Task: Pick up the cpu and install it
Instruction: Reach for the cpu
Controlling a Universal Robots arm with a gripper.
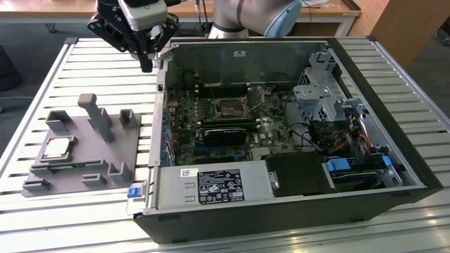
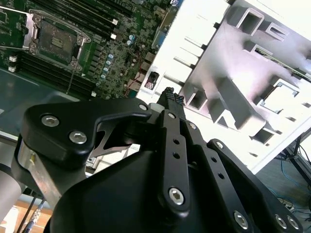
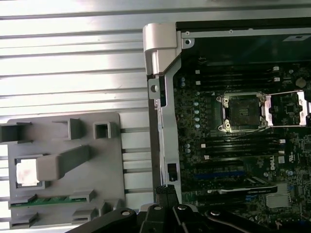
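Nearest in the exterior view, the grey tray (image 1: 77,176) lies on the slatted table (image 1: 42,221) beside the open computer case (image 1: 281,224), and the cpu (image 1: 58,148) sits flat in its square pocket there, silvery top up; the first wrist view shows it in the same pocket (image 3: 26,173), with the green memory stick (image 3: 48,200) in a slot near it. So the pick-up has not been made. Farther in, on the motherboard, the socket (image 1: 228,107) stands bare and ready (its hold-down frame swung up to one side, as the first wrist view shows (image 3: 241,112)), which means the installing is wholly left to do as well. Farthest back, the gripper (image 1: 146,66) hangs from the arm with its fingers pointing down, above the far end of the case wall that faces the tray. Its fingers look drawn together to a single tip with nothing between them, and it is well apart from the cpu and clear of the socket
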